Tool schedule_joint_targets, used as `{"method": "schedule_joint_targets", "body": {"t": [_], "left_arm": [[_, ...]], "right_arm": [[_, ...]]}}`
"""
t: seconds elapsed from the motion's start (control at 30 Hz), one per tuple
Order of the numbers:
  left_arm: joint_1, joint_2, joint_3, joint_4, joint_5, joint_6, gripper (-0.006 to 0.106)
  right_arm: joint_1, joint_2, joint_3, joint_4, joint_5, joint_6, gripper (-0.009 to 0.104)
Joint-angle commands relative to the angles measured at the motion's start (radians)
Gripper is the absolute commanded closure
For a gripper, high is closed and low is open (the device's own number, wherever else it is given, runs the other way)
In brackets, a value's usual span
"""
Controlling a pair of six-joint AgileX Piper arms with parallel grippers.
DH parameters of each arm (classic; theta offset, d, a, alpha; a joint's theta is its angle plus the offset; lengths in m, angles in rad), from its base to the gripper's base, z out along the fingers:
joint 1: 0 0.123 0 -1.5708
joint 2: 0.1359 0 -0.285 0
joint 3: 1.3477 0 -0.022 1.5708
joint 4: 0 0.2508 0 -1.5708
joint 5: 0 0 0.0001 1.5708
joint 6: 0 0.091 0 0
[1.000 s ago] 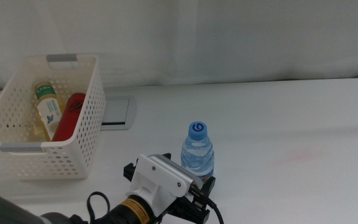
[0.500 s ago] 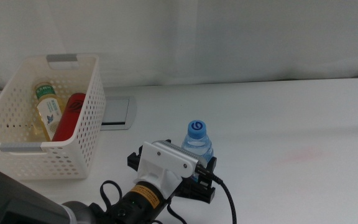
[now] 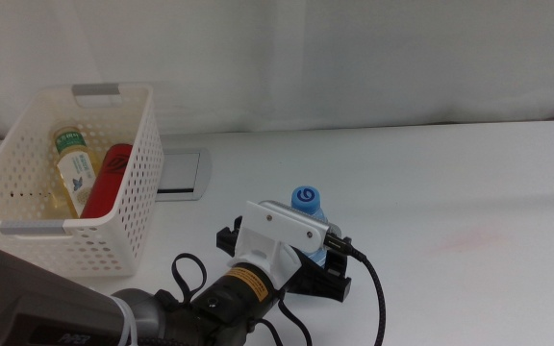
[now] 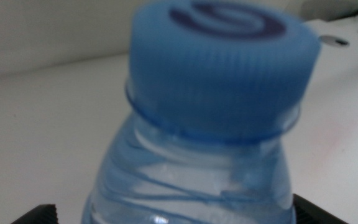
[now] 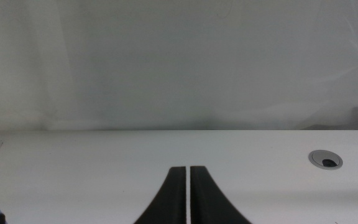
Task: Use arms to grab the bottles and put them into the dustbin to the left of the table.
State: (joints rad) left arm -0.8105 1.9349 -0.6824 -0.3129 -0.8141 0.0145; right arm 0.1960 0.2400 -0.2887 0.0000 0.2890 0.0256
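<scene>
A small clear water bottle with a blue cap (image 3: 305,197) stands upright on the white table (image 3: 450,183), near its middle. My left gripper (image 3: 309,254) has come up from the front edge and stands open, one jaw on each side of the bottle's body (image 4: 191,186). Its wrist casing hides the lower bottle in the middle view. The white perforated dustbin (image 3: 85,252) at the left holds the yellow tea bottle (image 3: 70,168) and the red cola can (image 3: 107,178), lying side by side. My right gripper (image 5: 188,186) is shut, holds nothing, and is out of the middle view.
A grey flat plate (image 3: 181,173) lies on the table just right of the dustbin. A round cable grommet (image 5: 325,160) sits at the table's far right. A white curtain backs the table.
The left arm has pushed forward and to the right, so its jaws now flank the water bottle and its casing covers more of the body. The bottles in the dustbin have not moved.
</scene>
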Motion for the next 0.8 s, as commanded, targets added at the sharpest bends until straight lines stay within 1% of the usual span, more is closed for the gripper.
{"method": "schedule_joint_targets", "body": {"t": [0.0, 0.1, 0.2, 0.3, 0.33, 0.37, 0.4, 0.47, 0.5, 0.53, 0.77], "left_arm": [[-0.005, 0.011, -0.007, -0.01, 0.026, -0.004, 0.007], [-0.003, 0.012, -0.007, -0.014, 0.021, -0.004, 0.008], [-0.003, 0.012, -0.007, -0.014, 0.022, -0.004, 0.012], [0.001, 0.017, -0.007, -0.018, 0.026, -0.008, 0.023], [0.004, 0.021, -0.007, -0.018, 0.026, -0.008, 0.031], [0.008, 0.025, -0.007, -0.018, 0.028, -0.008, 0.042], [0.012, 0.025, -0.007, -0.018, 0.033, -0.015, 0.054], [0.023, 0.025, -0.015, -0.016, 0.057, -0.015, 0.082], [0.023, 0.025, -0.023, -0.016, 0.074, -0.015, 0.095], [0.028, 0.025, -0.029, -0.014, 0.086, -0.015, 0.103], [0.034, 0.025, -0.045, -0.01, 0.042, -0.015, 0.103]], "right_arm": [[-0.007, -0.005, 0.005, -0.007, -0.016, -0.006, 0.098], [-0.007, -0.005, 0.005, -0.007, -0.016, -0.006, 0.098], [-0.007, -0.005, 0.005, -0.007, -0.016, -0.006, 0.098], [-0.007, -0.005, 0.005, -0.007, -0.016, -0.006, 0.098], [-0.007, -0.005, 0.005, -0.007, -0.016, -0.006, 0.098], [-0.007, -0.005, 0.005, -0.007, -0.016, -0.006, 0.098], [-0.007, -0.005, 0.005, -0.007, -0.016, -0.006, 0.098], [-0.007, -0.005, 0.005, -0.007, -0.016, -0.006, 0.098], [-0.007, -0.005, 0.005, -0.007, -0.016, -0.006, 0.098], [-0.007, -0.005, 0.005, -0.007, -0.016, -0.006, 0.098], [-0.007, -0.005, 0.005, -0.011, -0.016, -0.006, 0.098]]}}
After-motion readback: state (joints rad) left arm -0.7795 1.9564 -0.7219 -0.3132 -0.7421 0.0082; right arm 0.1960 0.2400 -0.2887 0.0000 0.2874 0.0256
